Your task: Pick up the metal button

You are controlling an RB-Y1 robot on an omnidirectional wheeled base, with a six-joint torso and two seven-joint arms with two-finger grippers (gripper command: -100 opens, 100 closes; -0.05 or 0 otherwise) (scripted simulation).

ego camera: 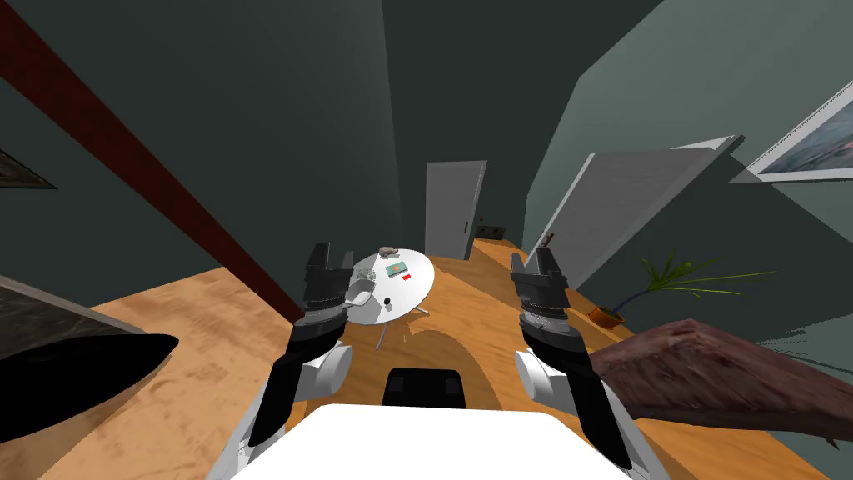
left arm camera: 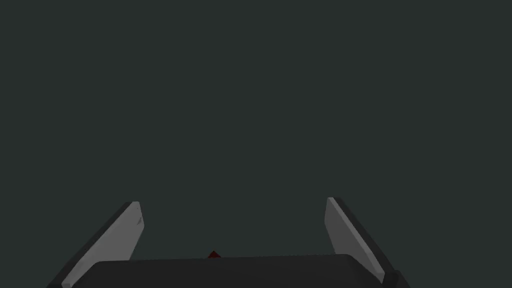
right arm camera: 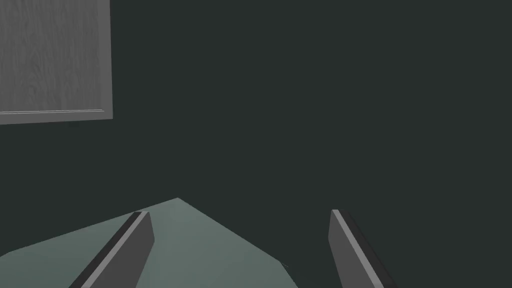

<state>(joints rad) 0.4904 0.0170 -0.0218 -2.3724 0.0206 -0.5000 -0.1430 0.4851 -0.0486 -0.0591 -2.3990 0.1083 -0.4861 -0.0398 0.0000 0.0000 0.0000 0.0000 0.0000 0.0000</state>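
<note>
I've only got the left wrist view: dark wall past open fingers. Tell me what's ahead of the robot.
Observer: A round white table stands ahead, with several small things on it.
Operator: Pick out the button for me.
Observer: They are too small to name; a small dark thing sits near the table's near edge.
Operator: Report the other hand.
Observer: The right gripper is open and holds nothing, raised level with the left gripper.
</note>
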